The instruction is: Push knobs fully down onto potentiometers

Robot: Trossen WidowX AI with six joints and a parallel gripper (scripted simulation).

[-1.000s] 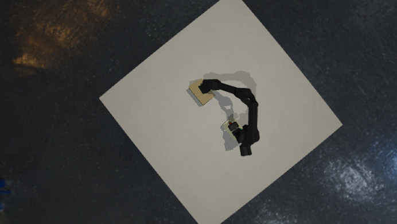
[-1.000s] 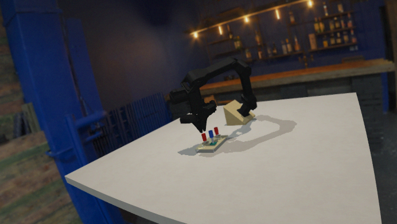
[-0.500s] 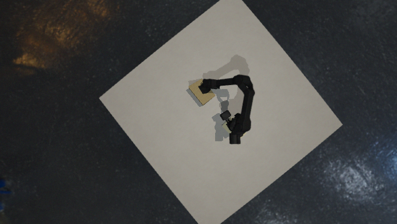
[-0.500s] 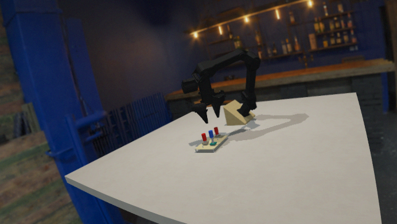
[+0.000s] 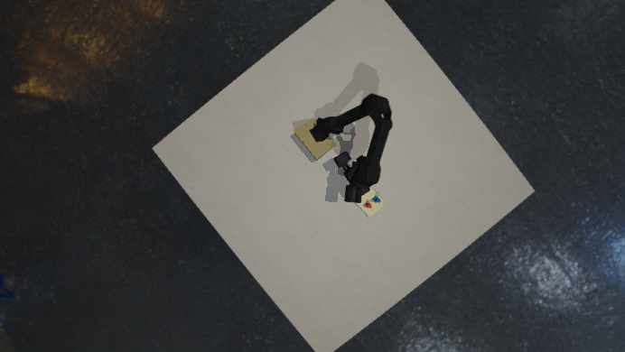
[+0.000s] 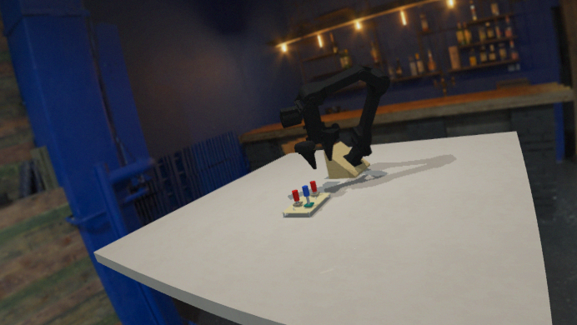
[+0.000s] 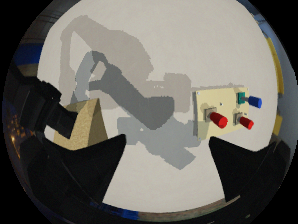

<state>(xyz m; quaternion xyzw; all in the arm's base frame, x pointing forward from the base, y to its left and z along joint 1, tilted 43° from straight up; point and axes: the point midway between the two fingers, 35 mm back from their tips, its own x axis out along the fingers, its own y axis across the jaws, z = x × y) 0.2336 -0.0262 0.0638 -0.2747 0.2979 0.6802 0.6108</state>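
The pale yellow circuit board (image 5: 373, 210) (image 6: 298, 212) (image 7: 225, 98) stands on the table. The blue knob (image 5: 377, 199) (image 6: 305, 191) (image 7: 255, 102) stands raised, with bare shaft showing above its green potentiometer (image 6: 308, 205) (image 7: 241, 97). One red knob (image 6: 295, 195) and another red knob (image 6: 313, 186) stand upright close above their grey-brown potentiometers; whether they touch them is too small to tell. Both reds show in the wrist view. The arm hides part of the board in the top view. My gripper (image 6: 323, 163) (image 7: 169, 140) is open and empty, above and to the side of the board, clear of the knobs.
A tan wedge-shaped block (image 5: 316, 151) (image 6: 334, 167) (image 7: 90, 125) sits under the arm's base, behind the board in the exterior view. The pale table (image 5: 253, 149) (image 6: 375, 250) carries the arm's shadows between block and board.
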